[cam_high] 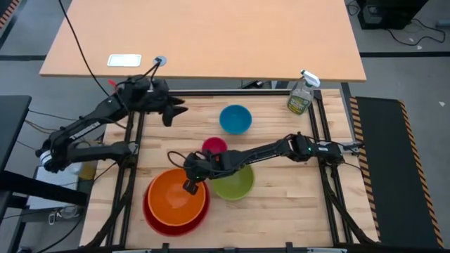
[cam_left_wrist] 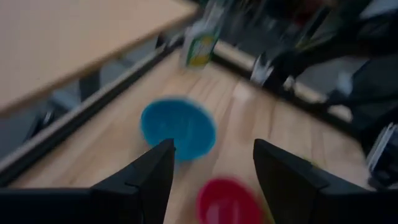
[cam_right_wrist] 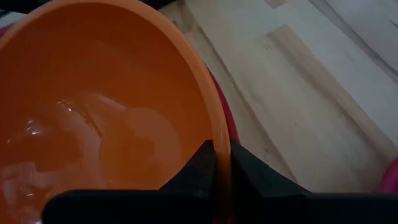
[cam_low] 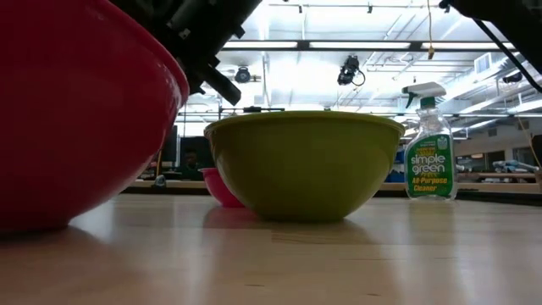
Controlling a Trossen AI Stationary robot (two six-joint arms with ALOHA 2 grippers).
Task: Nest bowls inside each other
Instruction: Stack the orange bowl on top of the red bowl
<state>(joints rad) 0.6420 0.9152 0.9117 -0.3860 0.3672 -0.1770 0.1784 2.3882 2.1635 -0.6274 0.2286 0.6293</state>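
Observation:
The orange bowl [cam_high: 176, 195] lies inside the red bowl [cam_high: 151, 214] at the near left of the table. My right gripper [cam_high: 190, 187] is shut on its rim. Just to the right, the lime green bowl [cam_high: 235, 184] stands on its base on the table. Behind it are the small magenta-pink bowl [cam_high: 214, 145] and then the blue bowl [cam_high: 235, 119]. My left gripper [cam_high: 172, 109] hovers open at the far left. In its wrist view the blue bowl [cam_left_wrist: 177, 127] and the pink bowl [cam_left_wrist: 227, 200] lie ahead of its fingers. My right gripper pinches the orange bowl's rim [cam_right_wrist: 217, 140] on the side toward the green bowl. One finger [cam_right_wrist: 196, 169] is inside the bowl and the other finger [cam_right_wrist: 252, 171] is outside. The fingers slant down from the table's right. The bowl sits upright in the red bowl [cam_right_wrist: 227, 118].
A clear spray bottle [cam_high: 301, 95] stands at the far right corner of the wooden top. A black frame rail [cam_high: 133, 140] runs along the left side. A larger tan table [cam_high: 211, 35] lies beyond the far edge. Bare wood shows at the near right [cam_high: 295, 204].

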